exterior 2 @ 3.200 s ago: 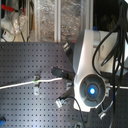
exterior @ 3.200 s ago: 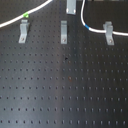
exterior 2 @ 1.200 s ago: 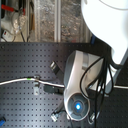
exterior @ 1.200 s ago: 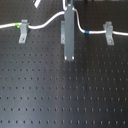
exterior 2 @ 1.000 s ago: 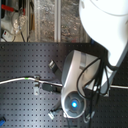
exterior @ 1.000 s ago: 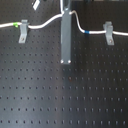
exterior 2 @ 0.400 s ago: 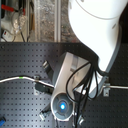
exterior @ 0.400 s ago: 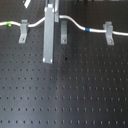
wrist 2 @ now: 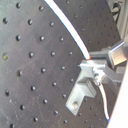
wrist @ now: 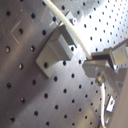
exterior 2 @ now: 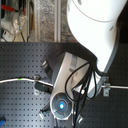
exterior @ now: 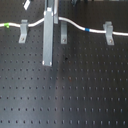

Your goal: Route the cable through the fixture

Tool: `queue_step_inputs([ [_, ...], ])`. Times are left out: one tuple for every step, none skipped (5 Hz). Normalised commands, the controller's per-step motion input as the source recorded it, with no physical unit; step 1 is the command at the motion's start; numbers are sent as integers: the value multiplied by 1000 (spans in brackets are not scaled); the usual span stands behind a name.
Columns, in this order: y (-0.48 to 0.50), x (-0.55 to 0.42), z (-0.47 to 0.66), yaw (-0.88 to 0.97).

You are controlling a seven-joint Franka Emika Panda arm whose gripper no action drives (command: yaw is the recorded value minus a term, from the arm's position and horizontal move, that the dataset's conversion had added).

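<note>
The white cable (exterior: 35, 22) runs across the black perforated board (exterior: 75, 90), with its green marker (exterior: 7, 25) at the first exterior view's left and its blue band (exterior: 89, 30) toward the right. It crosses the top of the left fixture (exterior: 23, 33), meets the arm's long grey bar (exterior: 48, 40), passes just above the middle fixture (exterior: 63, 33) and reaches the right fixture (exterior: 108, 33). In the first wrist view my gripper (wrist: 93, 66) is shut on the cable (wrist: 70, 30) beside a grey fixture (wrist: 54, 49). The second wrist view shows the same grip (wrist 2: 91, 62) near another fixture (wrist 2: 81, 95).
The white arm (exterior 2: 95, 30) and its blue-lit head (exterior 2: 61, 105) cover the board's middle in the second exterior view. The cable (exterior 2: 15, 80) leaves toward the second exterior view's left. Small brackets (exterior 2: 41, 89) (exterior 2: 106, 90) stand on either side. Shelves with clutter (exterior 2: 15, 20) lie beyond the board.
The grey bar has come down into the first exterior view and shifted left, from over the middle fixture to between the left and middle ones. The cable's raised arc now sits lower.
</note>
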Motion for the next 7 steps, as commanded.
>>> queue_step_inputs([
  [3, 1, 105, -11],
  [0, 0, 15, 0],
  [120, 16, 747, 0],
  [0, 0, 11, 0],
  [6, -8, 253, 0],
  [324, 30, 704, 97],
  [81, 6, -2, 34],
])
